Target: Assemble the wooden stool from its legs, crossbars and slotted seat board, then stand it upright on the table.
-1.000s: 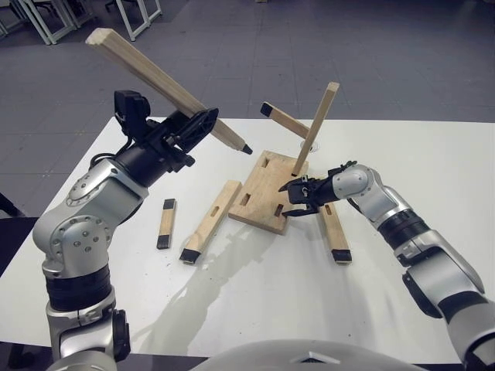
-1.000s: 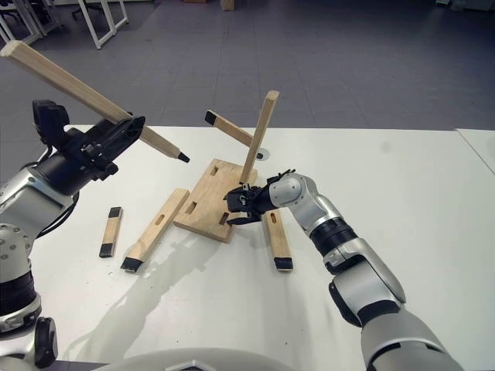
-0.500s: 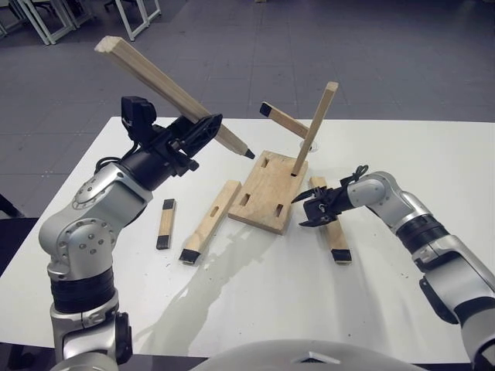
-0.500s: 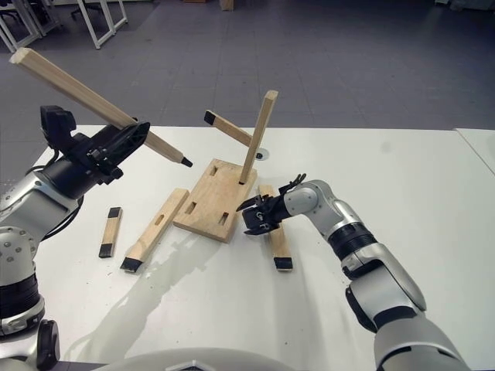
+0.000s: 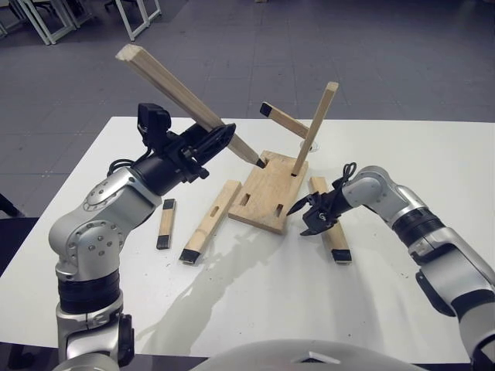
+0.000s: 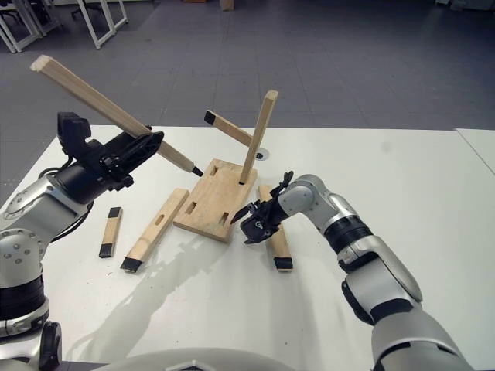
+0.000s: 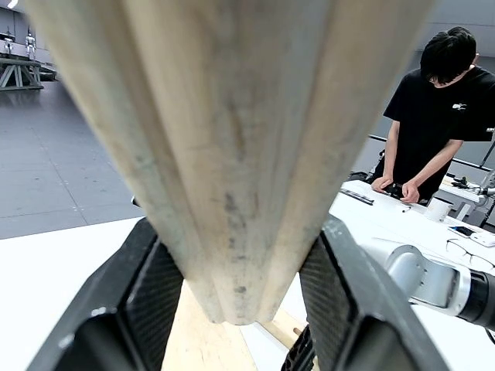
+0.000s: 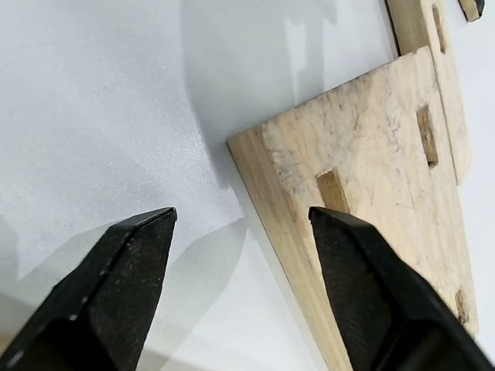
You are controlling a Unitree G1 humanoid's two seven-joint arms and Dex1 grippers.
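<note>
So, starting on the left: the left end effector (image 5: 220,139) is pinching a long leg (image 5: 170,85) partway along its length. The leg is tilted in the air, with its black-capped tip down near the far left corner of the seat board (image 5: 267,191). My guess is these pieces are light, stiff pine-ish sticks, not fragile, but a long one levers hard in a two-finger grip, so holding closer to the tip end should steady it for the slot. On the counter (image 5: 232,309) below lie a short crossbar (image 5: 165,223) and a longer slotted piece (image 5: 212,219), both pale wood with black end caps. The board sits mid-counter, pale with rectangular slots. One upright leg (image 5: 314,131) stands in a far slot, leaning a little. A short capped crossbar (image 5: 282,119) angles out from it. The right end effector (image 5: 304,219) is partly open and holding nothing, hovering just off the board's near right corner. A loose leg (image 5: 329,219) lies beside it.
</note>
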